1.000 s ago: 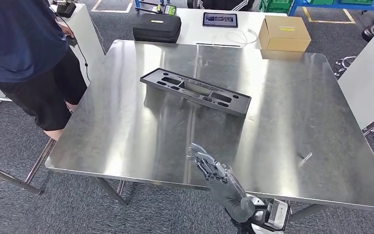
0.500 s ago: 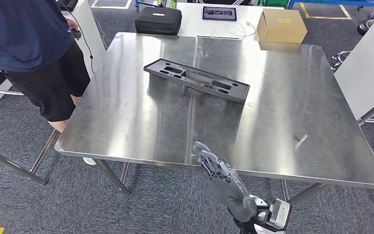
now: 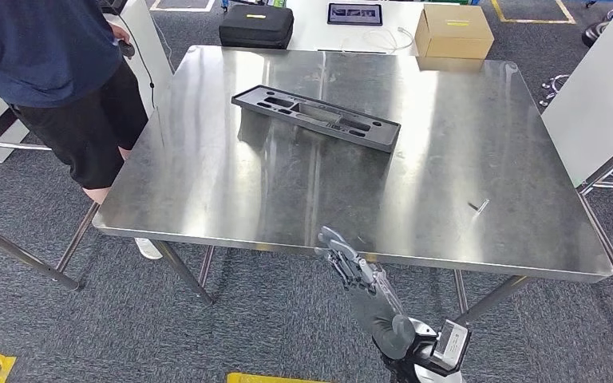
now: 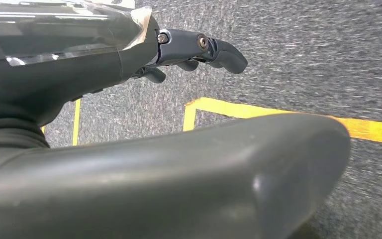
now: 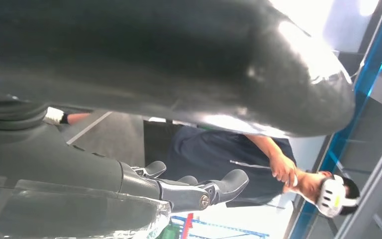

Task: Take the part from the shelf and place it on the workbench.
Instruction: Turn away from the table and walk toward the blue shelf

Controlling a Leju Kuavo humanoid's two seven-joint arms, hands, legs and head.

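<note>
The long black moulded part [image 3: 315,117] lies flat on the steel workbench [image 3: 463,152], toward its far side, with nothing touching it. My right hand [image 3: 351,267] is raised just off the bench's near edge, well short of the part, its fingers spread and nothing in them. In the right wrist view the same hand [image 5: 189,191] shows straight dark fingers with nothing between them. My left hand [image 4: 199,47] hangs low over grey carpet and holds nothing.
A person [image 3: 48,64] stands at the bench's left side. Beyond the bench are a black case [image 3: 256,25], a tablet [image 3: 354,13] and a cardboard box [image 3: 452,32]. A white panel [image 3: 599,88] stands at the right. A small metal bit [image 3: 479,207] lies near the right front.
The whole picture has shifted: the camera has drawn back from the bench. My right hand, held as before, is now farther from the part. The part has not moved.
</note>
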